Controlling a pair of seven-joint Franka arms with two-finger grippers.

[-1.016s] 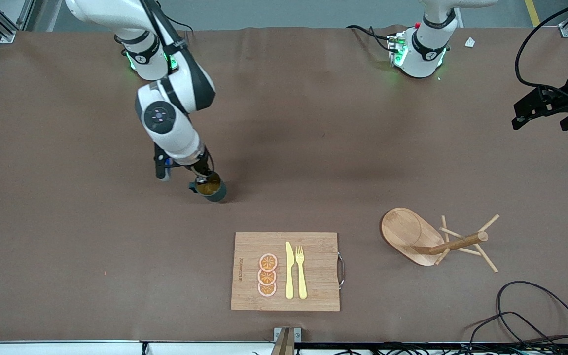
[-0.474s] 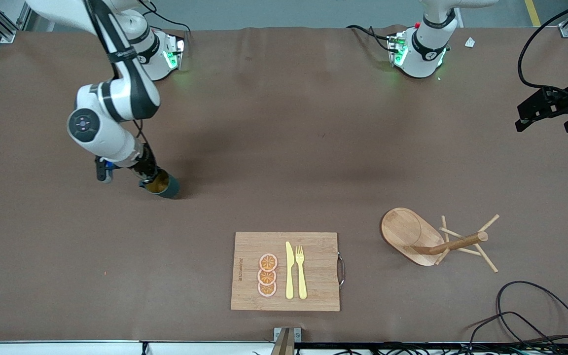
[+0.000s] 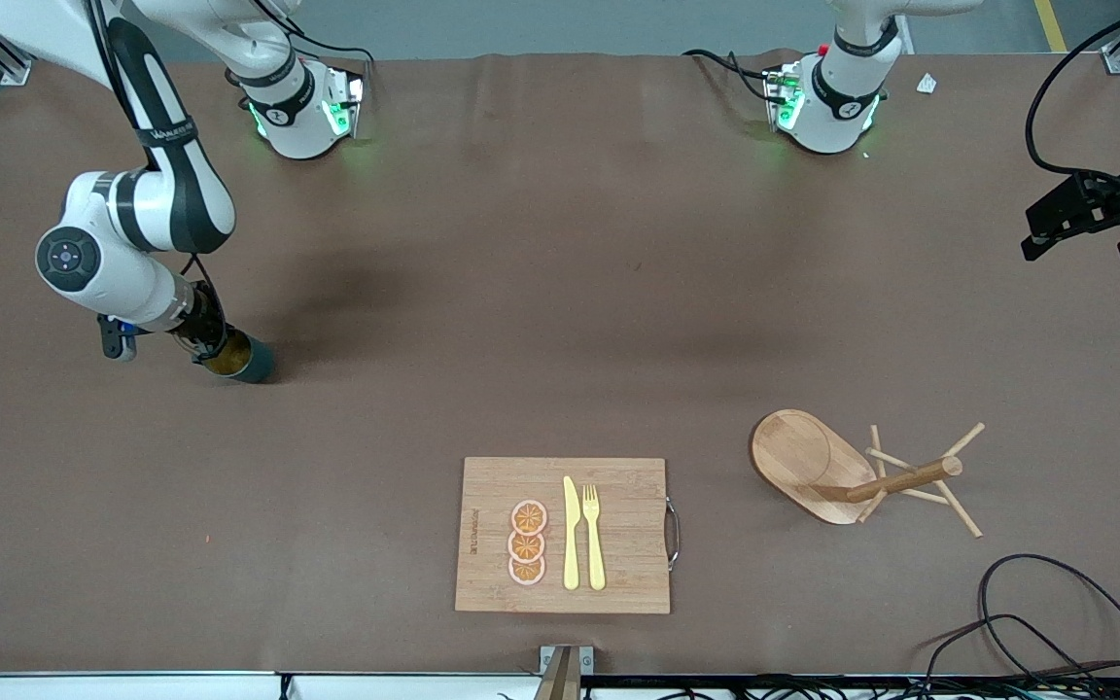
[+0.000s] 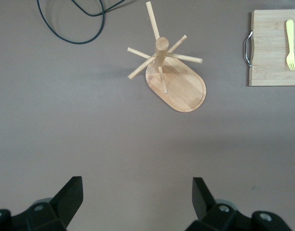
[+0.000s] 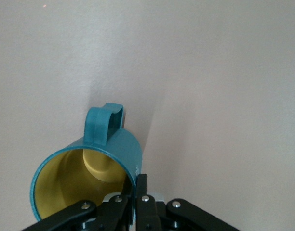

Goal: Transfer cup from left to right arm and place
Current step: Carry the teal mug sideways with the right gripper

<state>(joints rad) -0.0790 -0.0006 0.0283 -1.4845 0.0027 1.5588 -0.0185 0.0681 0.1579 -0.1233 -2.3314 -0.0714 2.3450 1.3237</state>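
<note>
Since the earlier frames the right gripper [image 3: 215,350] has carried the cup [image 3: 241,358] toward the right arm's end of the table. Its fingers [image 5: 142,192] are pinched shut on the rim, cup tilted. Left gripper [image 3: 1095,219] waits, wide open, empty.

Risk: thin rim pinch; cup may swivel, or tip when released.

Count: one cup, one cutting board [image 3: 618,525], one mug tree [image 3: 857,472], three orange slices [image 3: 527,543], one knife [image 3: 571,535], one fork [image 3: 593,535].

My cup [image 5: 116,154]: smooth, glossy teal wall, matt yellow inside; table cover [image 3: 560,292]: matt brown cloth; cutting board [image 3: 618,574] and mug rack [image 3: 803,462]: pale wood.
</note>
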